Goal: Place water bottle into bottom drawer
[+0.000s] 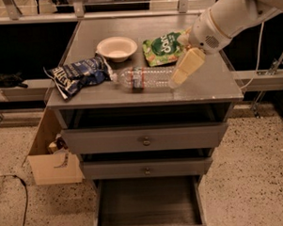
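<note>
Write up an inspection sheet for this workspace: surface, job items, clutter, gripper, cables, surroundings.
Surface: grey cabinet top, crowded on its left and middle.
Job's things: water bottle lying on its side near the front edge, cap to the left; bottom drawer pulled open.
Clutter: white bowl, blue chip bag, green snack bag.
Gripper: gripper low over the cabinet top at the bottle's base end; contact cannot be told.
Cables: dark cable on the floor at left; pale cable hanging at right.
Surroundings: two upper drawers partly open; cardboard box beside the cabinet; speckled floor.
</note>
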`<state>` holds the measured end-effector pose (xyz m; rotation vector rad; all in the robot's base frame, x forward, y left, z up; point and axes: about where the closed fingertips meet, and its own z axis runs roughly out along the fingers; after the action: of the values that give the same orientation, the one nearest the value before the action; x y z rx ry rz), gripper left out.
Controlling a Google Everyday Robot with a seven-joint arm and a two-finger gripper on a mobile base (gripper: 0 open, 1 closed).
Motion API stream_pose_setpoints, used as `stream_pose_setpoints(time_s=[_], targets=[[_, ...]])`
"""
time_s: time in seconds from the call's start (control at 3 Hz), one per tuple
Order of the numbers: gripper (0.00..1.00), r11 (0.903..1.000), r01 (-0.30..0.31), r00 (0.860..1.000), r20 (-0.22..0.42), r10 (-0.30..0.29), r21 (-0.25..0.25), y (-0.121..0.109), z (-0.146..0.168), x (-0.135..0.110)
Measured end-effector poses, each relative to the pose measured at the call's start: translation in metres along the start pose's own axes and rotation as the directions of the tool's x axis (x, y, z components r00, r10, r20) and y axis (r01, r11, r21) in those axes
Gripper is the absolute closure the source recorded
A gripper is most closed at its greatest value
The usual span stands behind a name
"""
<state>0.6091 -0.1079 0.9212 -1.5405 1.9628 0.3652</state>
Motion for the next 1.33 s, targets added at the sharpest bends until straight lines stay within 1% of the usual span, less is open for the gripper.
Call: stream_pose_setpoints(time_s=[0.33, 0.67, 1.0, 1.33], targets=[[0.0, 0.999, -0.008, 1.0, -0.008, 0.009, 0.044, -0.028, 0.024, -0.012], [0.0, 0.9985, -0.024, 1.0, -0.005, 0.025, 0.049, -0.035, 0.041, -0.011], [0.0, 0.9996, -0.028, 1.0, 0.011, 0.028, 0.005, -0.028, 0.088, -0.018], [0.0, 0.9989, -0.045, 0.999, 0.003, 0.045, 0.01, -0.03, 0.091, -0.008]])
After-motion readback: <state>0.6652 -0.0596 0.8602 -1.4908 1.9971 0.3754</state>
